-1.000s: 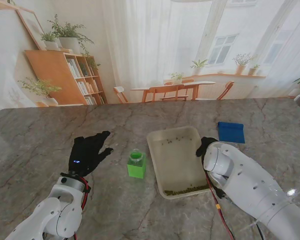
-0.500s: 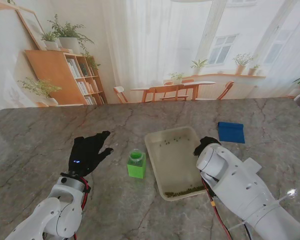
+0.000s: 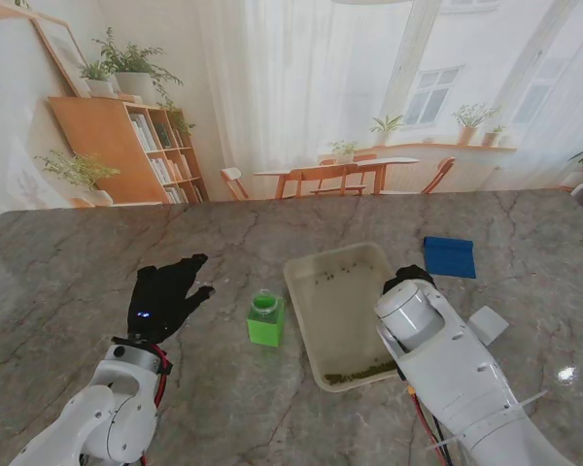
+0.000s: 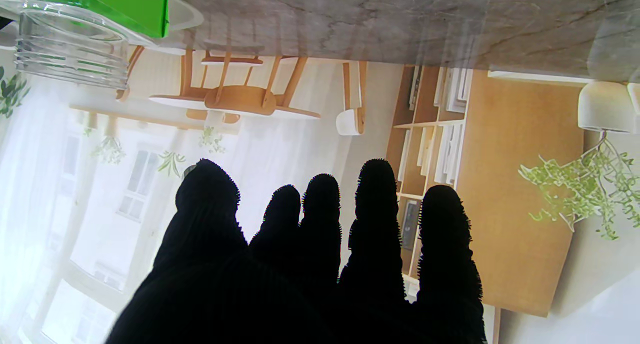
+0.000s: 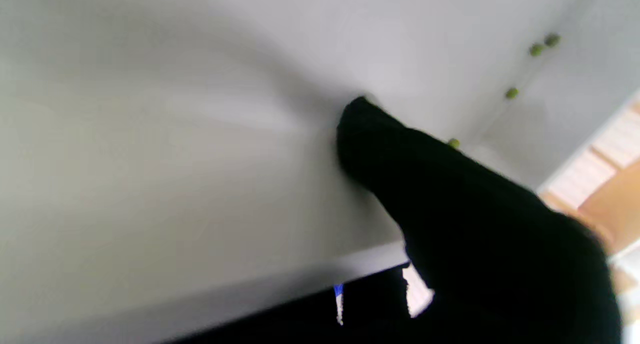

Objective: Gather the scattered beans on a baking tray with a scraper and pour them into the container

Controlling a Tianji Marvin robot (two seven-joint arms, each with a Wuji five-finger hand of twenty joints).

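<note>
Above the left part of the marble table (image 3: 68, 272), the left hand (image 3: 165, 296) is held level with its black-gloved fingers spread apart and pointing toward the far edge; it holds nothing. The left wrist view shows those fingers (image 4: 375, 224) side by side with small gaps and nothing between them.

Just to the right of that hand stands the green container (image 3: 264, 322), a clear jar in a green holder, upright, mouth up. It is near the left rim of the baking tray (image 3: 309, 309) but not touching it.

The tray sits in the middle of the table, a pale rectangle turned slightly askew. A band of green beans (image 3: 358, 371) is gathered along its near rim, and a few loose beans (image 3: 328, 275) remain by its far rim.

The right hand (image 3: 408, 279) is at the tray's right rim, mostly hidden behind its own white wrist. In the right wrist view one dark finger (image 5: 380, 139) presses on the tray's inner surface, with the rim crossing beneath it; whether the hand grips the rim cannot be told.

The blue scraper (image 3: 449, 256) lies flat on the table beyond the tray's far right corner, apart from the hand.
</note>
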